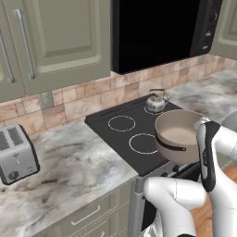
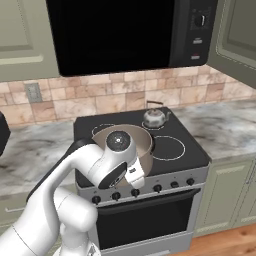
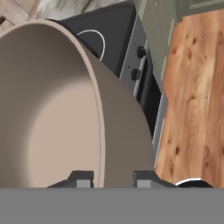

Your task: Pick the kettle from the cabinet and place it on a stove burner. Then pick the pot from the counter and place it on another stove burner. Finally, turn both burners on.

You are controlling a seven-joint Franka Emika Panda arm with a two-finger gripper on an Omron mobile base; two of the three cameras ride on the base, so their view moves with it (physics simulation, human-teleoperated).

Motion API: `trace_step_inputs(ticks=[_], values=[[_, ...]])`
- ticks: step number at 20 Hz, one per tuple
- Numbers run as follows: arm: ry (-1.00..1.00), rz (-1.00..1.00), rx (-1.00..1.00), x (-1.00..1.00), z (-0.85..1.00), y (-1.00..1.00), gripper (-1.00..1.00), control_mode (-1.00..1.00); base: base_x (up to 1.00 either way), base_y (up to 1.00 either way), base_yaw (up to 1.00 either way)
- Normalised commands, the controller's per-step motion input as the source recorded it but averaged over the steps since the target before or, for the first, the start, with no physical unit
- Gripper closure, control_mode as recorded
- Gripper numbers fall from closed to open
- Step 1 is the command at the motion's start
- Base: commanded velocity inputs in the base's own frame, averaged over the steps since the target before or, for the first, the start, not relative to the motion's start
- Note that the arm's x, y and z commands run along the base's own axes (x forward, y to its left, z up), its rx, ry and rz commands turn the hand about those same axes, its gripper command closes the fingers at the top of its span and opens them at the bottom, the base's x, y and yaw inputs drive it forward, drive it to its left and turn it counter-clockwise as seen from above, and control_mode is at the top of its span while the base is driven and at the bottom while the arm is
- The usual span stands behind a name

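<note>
Two jaws clamp the pot's (image 1: 178, 135) rim above the cooktop (image 1: 121, 134); the kettle (image 1: 156, 102) sits on a rear burner.

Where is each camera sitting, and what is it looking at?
Left base view: behind the arm on its left, looking down over the counter, toaster and cooktop; the white arm rises at the lower right.
Right base view: behind on the right, facing the oven front and microwave; the arm rises at the lower left.
Hand view: on the hand, looking along the end effector at the pot wall.
Both base views share the kettle.
</note>
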Motion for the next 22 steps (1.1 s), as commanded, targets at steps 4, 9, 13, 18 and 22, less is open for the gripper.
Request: trace_step_inputs(ticks=[4, 9, 13, 18, 22], values=[[0.00, 0.00, 0.00, 0.00, 0.00, 0.00, 1.00, 1.00, 0.16, 0.25, 0.01], [0.00, 0.00, 0.00, 0.00, 0.00, 0.00, 1.00, 1.00, 0.06, 0.13, 0.00], [0.00, 0.00, 0.00, 0.02, 0.00, 0.02, 1.00, -1.00, 0.01, 0.02, 0.00], [0.00, 0.00, 0.00, 0.00, 0.00, 0.00, 1.00, -1.00, 0.00, 0.00, 0.00], [0.00, 0.00, 0.00, 0.10, 0.00, 0.00, 1.00, -1.00, 0.00, 0.00, 0.00]])
